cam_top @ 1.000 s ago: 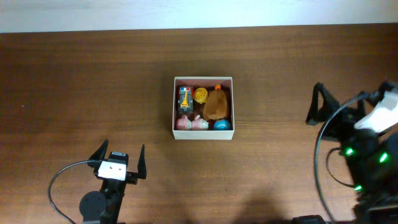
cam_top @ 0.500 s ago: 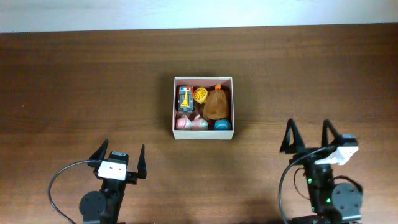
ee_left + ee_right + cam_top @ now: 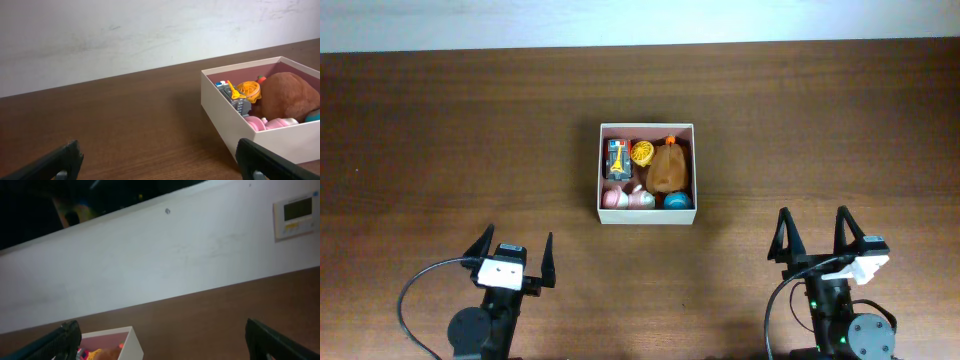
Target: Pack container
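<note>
As the container looks a light, thin-walled card box of loose toys, pinch one side wall, keeping it level; left claw and right claw stand released, empty

overhead straight down, wrist views low toward wall, container in all

My left pincer points straight ahead, jaws spread wide, nothing between them. My right pincer points the same way, likewise wide and empty, both arms drawn in.
</note>
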Robot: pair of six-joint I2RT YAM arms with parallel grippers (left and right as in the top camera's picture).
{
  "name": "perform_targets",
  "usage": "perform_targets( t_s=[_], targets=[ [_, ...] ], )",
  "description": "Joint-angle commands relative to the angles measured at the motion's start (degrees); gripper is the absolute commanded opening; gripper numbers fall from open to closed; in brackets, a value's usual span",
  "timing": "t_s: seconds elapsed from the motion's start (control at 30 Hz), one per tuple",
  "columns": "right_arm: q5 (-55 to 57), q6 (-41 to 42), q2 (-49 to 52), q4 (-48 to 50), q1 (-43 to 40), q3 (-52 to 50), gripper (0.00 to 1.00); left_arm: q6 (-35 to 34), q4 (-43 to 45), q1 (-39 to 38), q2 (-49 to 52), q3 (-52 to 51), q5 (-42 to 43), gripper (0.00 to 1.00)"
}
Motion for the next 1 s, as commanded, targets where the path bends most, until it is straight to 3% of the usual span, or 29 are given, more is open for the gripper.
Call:
perform_targets(
  t_s=[0.0,0.47,0.77,0.97],
  targets=[
    [-0.76,-0.81,-0.66,-0.2,0.46,-2.27,0.99,0.7,0.09,0.39,-0.48,-0.26,0.79,1.0],
    [-0.52,-2.25,-0.66,6.01,0.44,-9.14,0.99,0.7,0.09,0.39,-0.48,-0.26,0.79,1.0],
    [-0.52,-2.36,-0.66,-2.93,0.35,-9.14,0.99,0.7,0.09,0.39,-0.48,-0.26,0.79,1.0],
    [-0.52,-5.01,-0.66,-3.28,0.35,-9.14,0.99,0.7,0.09,0.39,-0.48,-0.26,0.79,1.0]
  ],
)
